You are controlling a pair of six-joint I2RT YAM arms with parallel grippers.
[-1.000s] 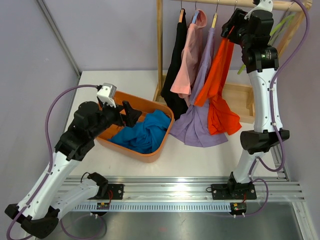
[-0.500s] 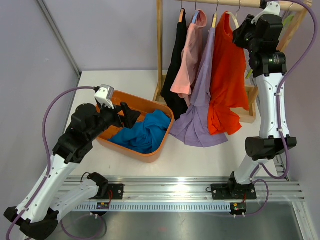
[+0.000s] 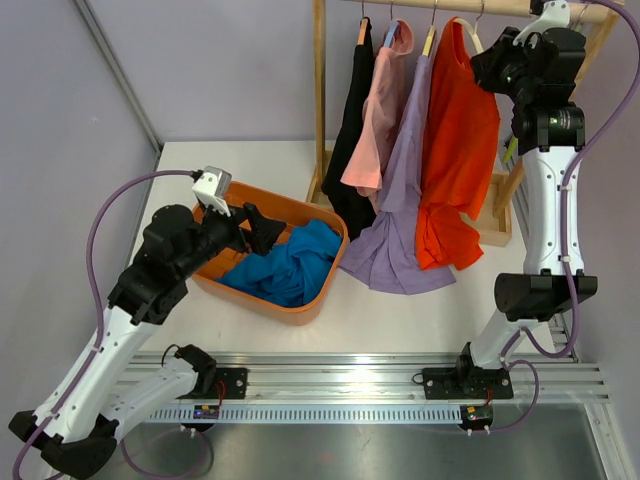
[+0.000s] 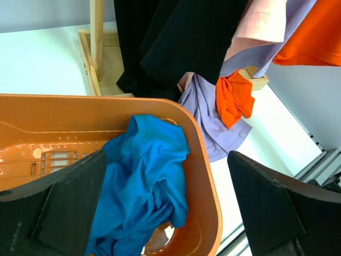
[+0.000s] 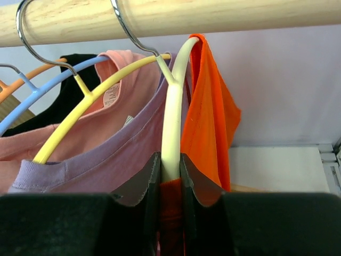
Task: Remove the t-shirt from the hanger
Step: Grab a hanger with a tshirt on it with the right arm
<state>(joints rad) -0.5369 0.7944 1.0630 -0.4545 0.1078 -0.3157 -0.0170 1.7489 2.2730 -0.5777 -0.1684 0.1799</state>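
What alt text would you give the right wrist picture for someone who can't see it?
The right gripper pinches a cream plastic hanger carrying an orange t-shirt, just below a round wooden rail. Beside it hang a lilac shirt on a yellow hanger and a pink shirt.

Smooth, pale wood with a faint grain forms the rail (image 5: 160, 18), and shiny metal wire hooks (image 5: 122, 29) catch the light where they curl over it. The cream hanger (image 5: 171, 117) looks like smooth plastic with a slight sheen, and the yellow hanger (image 5: 91, 98) has the same look. The orange t-shirt (image 5: 210, 122), lilac shirt (image 5: 106, 154) and pink shirt (image 5: 120, 61) are soft, matt knit cloth, the lilac collar ribbed. Toward the worktop's left edge, the orange basket (image 4: 205, 176) is glossy moulded plastic holding crumpled blue cloth (image 4: 149, 181). The worktop (image 3: 400, 310) is matt white, and brushed metal rails (image 3: 340, 375) run along its near edge.
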